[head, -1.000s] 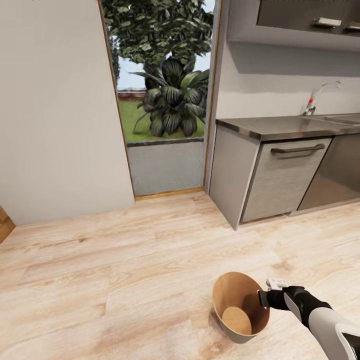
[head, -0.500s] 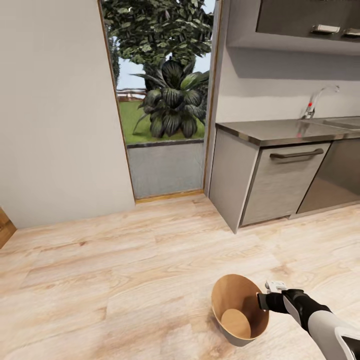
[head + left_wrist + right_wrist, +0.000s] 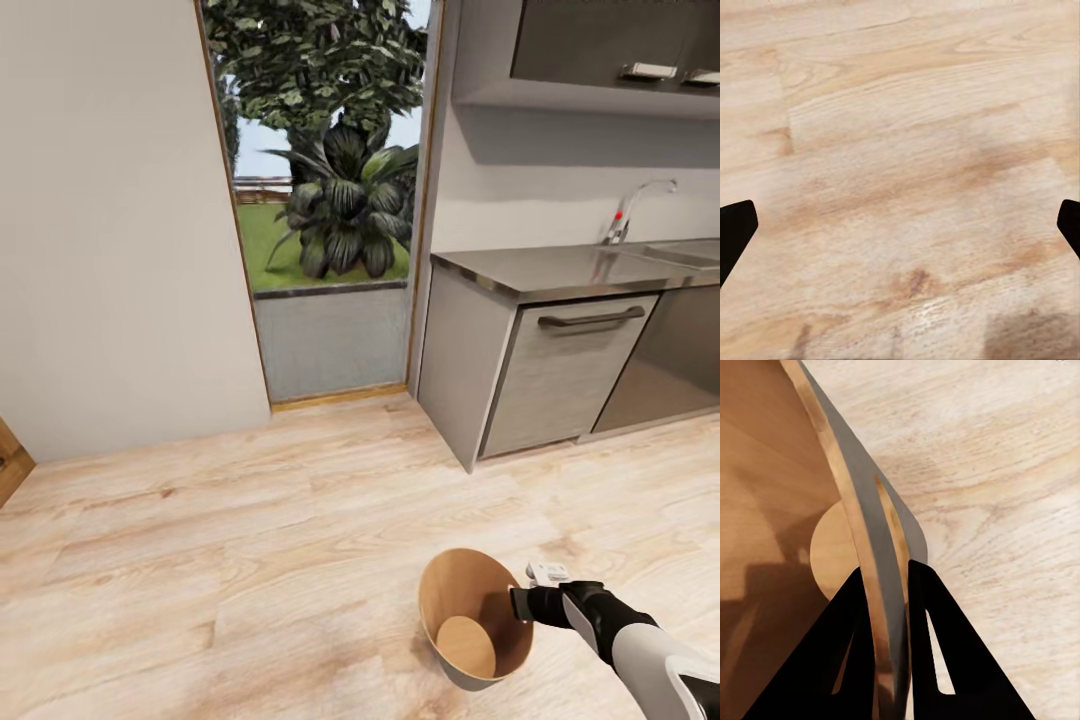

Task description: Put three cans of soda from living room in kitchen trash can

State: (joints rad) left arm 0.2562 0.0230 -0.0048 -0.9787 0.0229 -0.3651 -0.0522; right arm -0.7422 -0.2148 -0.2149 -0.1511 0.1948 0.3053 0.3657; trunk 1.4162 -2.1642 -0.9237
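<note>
Since a second ago your view has drifted a little: the door frame and cabinets sit slightly lower in the head view, and the tash can (image 3: 476,617) with the right tool (image 3: 518,603) rides marginally left and lower in the frame, so the camera has moved rather than the room.

Nearest to you, your right tool is pinched narrow on the tash can's rim, one finger inside the brown wall and one outside the grey wall, as the right wrist view shows (image 3: 889,585). The can hangs tilted above the wood floor (image 3: 250,560), its mouth turned up and toward you, its long axis leaning away from the arm. Its round base is bare inside.

Your left tool (image 3: 900,225) stands wide, both dark fingertips at the edges of the left wrist view, over plain floorboards (image 3: 900,150).

Further off stands the kitchen: grey cabinet fronts (image 3: 560,370), a steel counter (image 3: 570,262), the chrome faucet (image 3: 630,205) and upper cabinets (image 3: 610,45). Beyond the glass door (image 3: 325,200) are garden plants. You have no writing or labels to read.
</note>
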